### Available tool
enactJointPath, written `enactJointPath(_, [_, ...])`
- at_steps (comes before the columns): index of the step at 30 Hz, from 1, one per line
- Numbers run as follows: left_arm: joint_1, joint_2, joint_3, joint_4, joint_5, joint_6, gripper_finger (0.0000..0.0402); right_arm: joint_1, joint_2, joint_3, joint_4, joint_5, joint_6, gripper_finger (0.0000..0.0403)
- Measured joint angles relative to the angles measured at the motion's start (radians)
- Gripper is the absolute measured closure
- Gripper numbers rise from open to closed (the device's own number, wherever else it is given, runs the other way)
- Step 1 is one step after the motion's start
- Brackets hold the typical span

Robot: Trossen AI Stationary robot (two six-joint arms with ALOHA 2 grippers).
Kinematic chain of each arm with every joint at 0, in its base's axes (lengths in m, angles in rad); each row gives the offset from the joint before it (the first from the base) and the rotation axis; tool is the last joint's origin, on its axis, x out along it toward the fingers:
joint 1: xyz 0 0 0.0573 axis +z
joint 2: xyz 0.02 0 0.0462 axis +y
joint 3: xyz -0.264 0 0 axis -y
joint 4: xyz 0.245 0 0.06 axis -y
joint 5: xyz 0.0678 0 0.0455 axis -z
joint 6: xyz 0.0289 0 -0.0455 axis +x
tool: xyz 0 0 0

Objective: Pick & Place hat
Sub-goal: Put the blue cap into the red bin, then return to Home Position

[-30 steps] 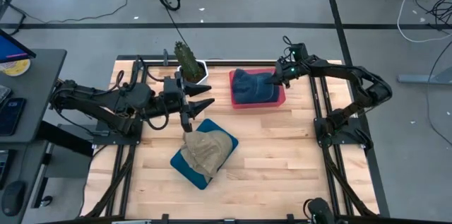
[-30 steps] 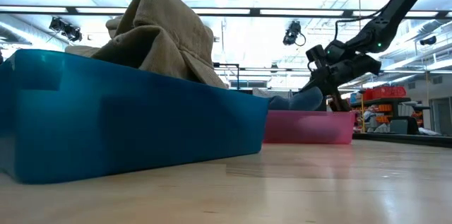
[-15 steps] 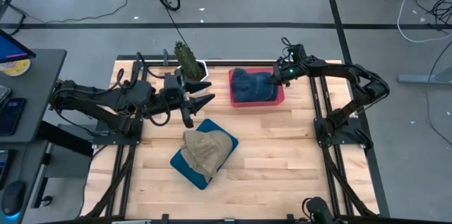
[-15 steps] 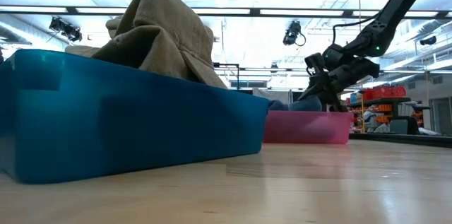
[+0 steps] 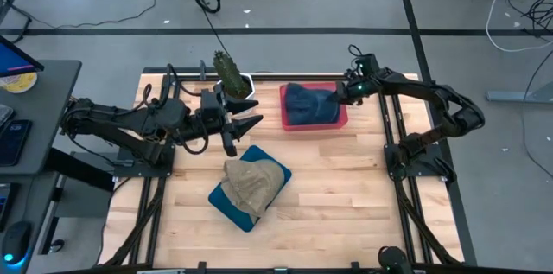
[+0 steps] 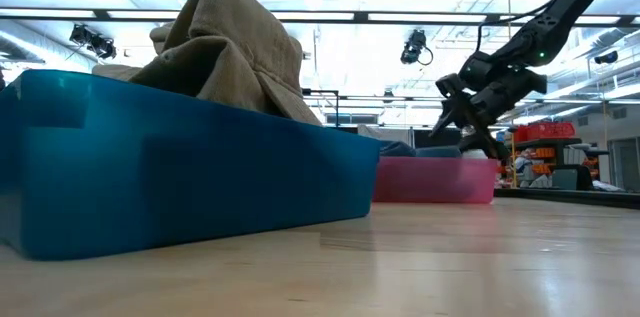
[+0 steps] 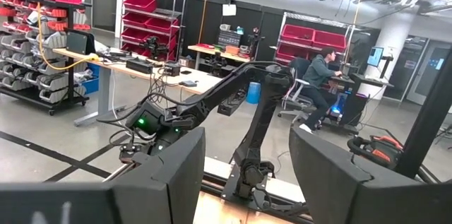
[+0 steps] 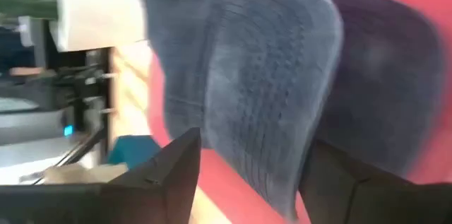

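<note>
Blue hat now sits in pink bin, 1 o'clock on tabletop. Right claw just let go, spread, backing off. Left claw spread, idle above tan hat. Placement looks done.

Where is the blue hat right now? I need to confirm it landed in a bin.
In the high view the blue hat lies in the pink bin near the middle of the table's far edge, beside the potted plant, with the right gripper at its edge.

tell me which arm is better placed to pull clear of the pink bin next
Right. The right gripper hangs open at the pink bin's right edge, beside the blue hat lying inside. The left gripper is open too, but waits across the table near the blue bin with the tan hat.
</note>
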State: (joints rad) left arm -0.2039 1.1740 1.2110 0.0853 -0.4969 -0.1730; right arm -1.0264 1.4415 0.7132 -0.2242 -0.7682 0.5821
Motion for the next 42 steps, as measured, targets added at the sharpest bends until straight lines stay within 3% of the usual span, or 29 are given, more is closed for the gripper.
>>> enactJointPath(8, [0.0,0.0,0.0,-0.002,0.0,0.001,0.0193,0.0,-0.084,0.0,-0.111,0.186,-0.016,0.0186])
enactJointPath(19, [0.0,0.0,0.0,-0.016,0.0,0.002,0.0193,0.001,-0.296,0.0,-0.126,0.226,-0.016,0.0217])
enactJointPath(25, [0.0,0.0,0.0,-0.045,0.0,0.002,0.0193,0.039,-0.439,0.0,-0.195,0.078,0.016,0.0269])
enactJointPath(33, [0.018,0.0,-0.001,-0.081,-0.004,0.005,0.0193,0.158,-0.607,0.0,-0.303,0.132,0.0,0.0393])
enactJointPath(42, [0.084,0.004,-0.001,-0.181,-0.005,0.002,0.02,0.309,-0.738,0.0,-0.295,0.267,-0.049,0.0397])
